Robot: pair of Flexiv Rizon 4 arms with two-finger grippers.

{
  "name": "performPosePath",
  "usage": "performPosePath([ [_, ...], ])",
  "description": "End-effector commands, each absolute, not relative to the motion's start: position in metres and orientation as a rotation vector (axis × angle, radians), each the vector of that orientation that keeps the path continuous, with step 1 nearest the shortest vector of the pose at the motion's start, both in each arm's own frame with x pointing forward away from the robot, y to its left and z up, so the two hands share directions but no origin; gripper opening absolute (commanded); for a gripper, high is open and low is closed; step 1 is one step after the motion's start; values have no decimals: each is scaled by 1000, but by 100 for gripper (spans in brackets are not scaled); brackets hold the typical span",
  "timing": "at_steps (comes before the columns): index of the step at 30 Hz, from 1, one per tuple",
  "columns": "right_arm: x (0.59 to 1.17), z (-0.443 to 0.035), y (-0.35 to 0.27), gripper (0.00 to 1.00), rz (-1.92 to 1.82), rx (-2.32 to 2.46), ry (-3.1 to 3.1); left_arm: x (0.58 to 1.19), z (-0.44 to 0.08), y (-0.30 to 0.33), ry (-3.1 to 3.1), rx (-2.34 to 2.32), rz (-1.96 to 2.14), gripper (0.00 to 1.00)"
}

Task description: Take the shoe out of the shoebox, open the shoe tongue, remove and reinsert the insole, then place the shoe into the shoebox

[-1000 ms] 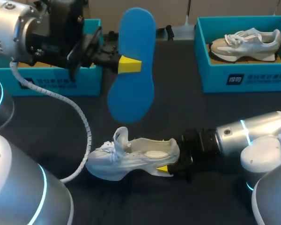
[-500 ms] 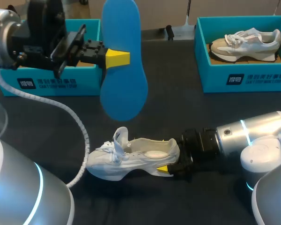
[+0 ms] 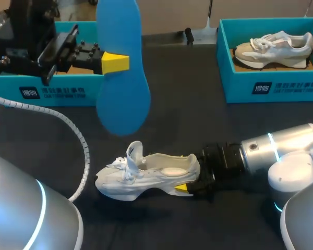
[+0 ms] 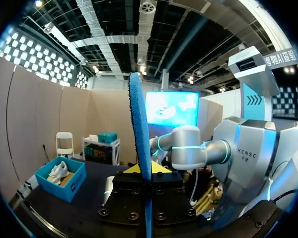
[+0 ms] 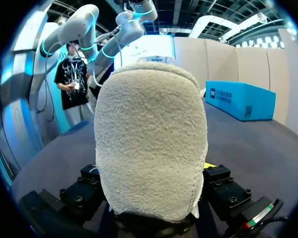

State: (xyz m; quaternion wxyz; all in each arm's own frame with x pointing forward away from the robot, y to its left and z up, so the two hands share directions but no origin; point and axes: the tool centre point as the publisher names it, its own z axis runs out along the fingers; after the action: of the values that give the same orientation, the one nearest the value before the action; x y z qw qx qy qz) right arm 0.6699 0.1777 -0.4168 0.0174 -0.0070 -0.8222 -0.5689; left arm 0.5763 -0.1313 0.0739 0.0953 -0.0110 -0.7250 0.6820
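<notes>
A white shoe (image 3: 146, 174) lies on the dark table with its toe to the left, its tongue raised and its inside bare. My right gripper (image 3: 192, 182) is shut on its heel, one yellow tip showing on the near side. In the right wrist view the suede heel (image 5: 151, 139) fills the space between the fingers. Above the table and left of centre hangs the blue insole (image 3: 121, 73), held upright by my left gripper (image 3: 115, 62), which is shut on it. In the left wrist view the insole (image 4: 138, 129) stands edge-on between the yellow tips.
A teal shoebox (image 3: 52, 88) stands at the back left, behind my left gripper. At the back right, a second teal shoebox (image 3: 271, 86) holds another pale shoe (image 3: 274, 49). A coiled white cable (image 3: 81, 140) hangs from my left arm over the table.
My left arm has carried the blue insole to the left and a little higher. The shoe and my right arm have stayed where they were.
</notes>
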Motion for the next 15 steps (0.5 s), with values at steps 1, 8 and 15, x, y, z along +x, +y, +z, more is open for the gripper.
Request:
performPosePath([
  [1,667,-413,172,100,-1767,-43,-2577,577,73,-133,-2149,-33,2021,0],
  [8,666,-408,161,100,-1741,-58,-2620,577,73,-133,-2149,-33,2021,0],
  [15,672,-390,141,100,-1495,-42,-2794,577,73,-133,-2149,-33,2021,0],
])
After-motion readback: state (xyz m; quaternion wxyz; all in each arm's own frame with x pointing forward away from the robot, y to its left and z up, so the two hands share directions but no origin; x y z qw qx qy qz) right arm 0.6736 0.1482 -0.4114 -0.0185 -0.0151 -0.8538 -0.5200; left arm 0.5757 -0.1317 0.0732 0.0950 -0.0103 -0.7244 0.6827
